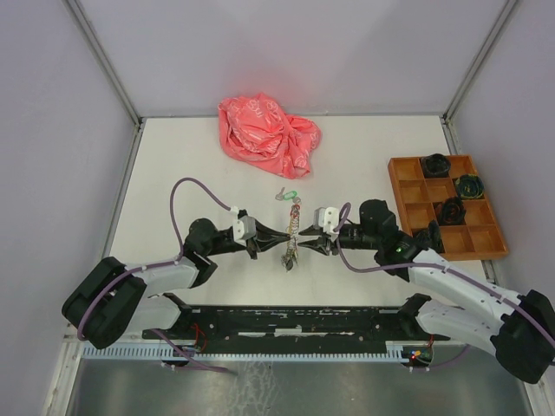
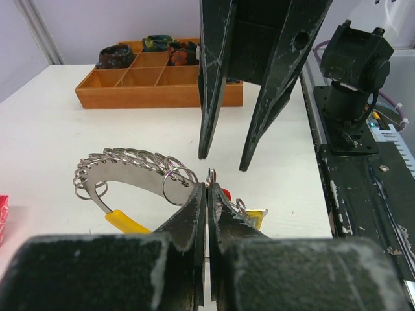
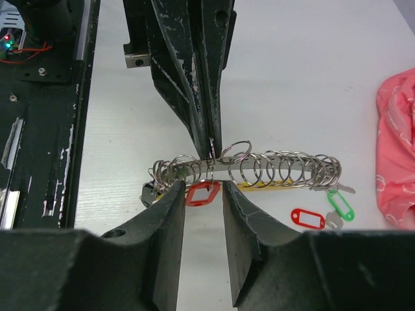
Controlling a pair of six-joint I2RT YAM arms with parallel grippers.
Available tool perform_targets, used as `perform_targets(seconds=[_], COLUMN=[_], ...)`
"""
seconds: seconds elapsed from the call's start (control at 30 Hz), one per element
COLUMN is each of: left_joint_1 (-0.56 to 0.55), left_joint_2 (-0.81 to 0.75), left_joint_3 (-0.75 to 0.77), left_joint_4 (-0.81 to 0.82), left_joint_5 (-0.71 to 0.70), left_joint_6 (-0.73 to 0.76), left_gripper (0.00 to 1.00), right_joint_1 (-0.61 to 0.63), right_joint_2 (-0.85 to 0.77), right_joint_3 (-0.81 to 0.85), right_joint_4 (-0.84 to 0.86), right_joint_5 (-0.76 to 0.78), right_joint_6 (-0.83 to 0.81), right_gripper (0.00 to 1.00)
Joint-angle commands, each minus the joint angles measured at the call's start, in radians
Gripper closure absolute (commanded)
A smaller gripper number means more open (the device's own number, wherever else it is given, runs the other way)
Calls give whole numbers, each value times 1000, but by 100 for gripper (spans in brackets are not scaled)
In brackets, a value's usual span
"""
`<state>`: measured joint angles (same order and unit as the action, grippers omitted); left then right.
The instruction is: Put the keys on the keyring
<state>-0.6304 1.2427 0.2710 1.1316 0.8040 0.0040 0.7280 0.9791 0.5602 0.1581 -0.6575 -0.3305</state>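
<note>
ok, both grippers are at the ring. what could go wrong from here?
1. Left gripper is shut on the keyring by its very tips only; the thin metal could slip out under a pull.
2. Right gripper is open, straddling a red tag among crowded small rings; closing may catch the wrong piece.
3. Loose keys lie on the table well below the ring's end; dropping it may scatter them.
</note>
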Motion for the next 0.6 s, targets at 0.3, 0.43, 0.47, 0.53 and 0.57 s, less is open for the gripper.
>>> perform_targets(seconds=[0.3,0.43,0.47,0.53,0.57], left_joint_1=[1,1,1,1,1], left_joint_2=[-10,-10,-9,-6,-4], left_joint_3=[5,5,5,6,7], left_joint_4=[106,113,114,113,113], left_joint_5=[32,35,36,40,44], left_joint_6=[-48,-52,-52,-52,-52], left_gripper=[97,97,97,97,97], right_joint_1=[-7,-10,-10,-10,-9], right_joint_2=[72,76,75,75,75], right_joint_3=[20,23,22,21,23], right_joint_4=[67,66,66,70,71], right_joint_5=[-53,-54,-54,-54,-55], right_joint_6=[10,10,10,14,16], right_gripper=[71,77,80,89,96])
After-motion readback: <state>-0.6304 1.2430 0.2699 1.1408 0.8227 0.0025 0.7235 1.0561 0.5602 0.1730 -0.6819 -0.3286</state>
